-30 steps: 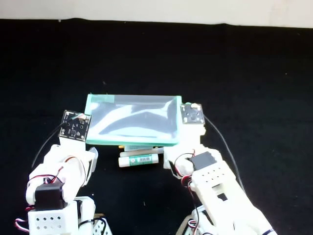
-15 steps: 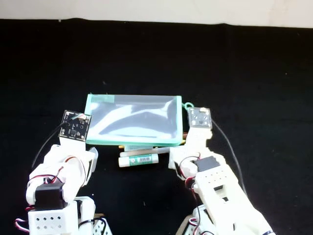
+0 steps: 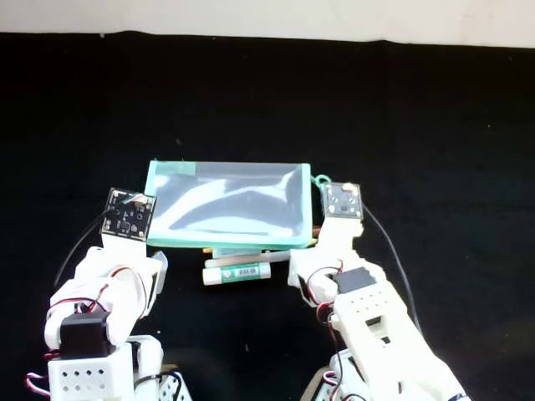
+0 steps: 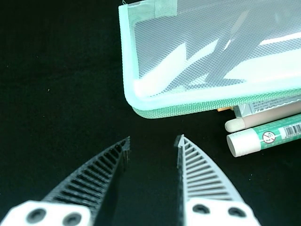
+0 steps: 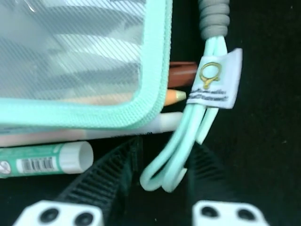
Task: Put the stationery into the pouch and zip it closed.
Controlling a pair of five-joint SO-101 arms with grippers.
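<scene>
A mint-green mesh pouch lies flat mid-table, partly on top of the stationery. A green glue stick and a white pen stick out along its near edge. An orange pencil tip and a brown pen poke out at its right corner. My left gripper is open just short of the pouch's near left corner, holding nothing. My right gripper stands open at the near right corner, with the pouch's mint cord loop lying between its fingers.
The cord carries a white tag and a grey toggle. Black tabletop stretches behind and to both sides of the pouch. A pale wall edge runs along the far side.
My right arm shifted to the right, off the pouch's right edge, uncovering the cord at the corner; it has barely moved in the last half second. The left arm and pouch stayed put.
</scene>
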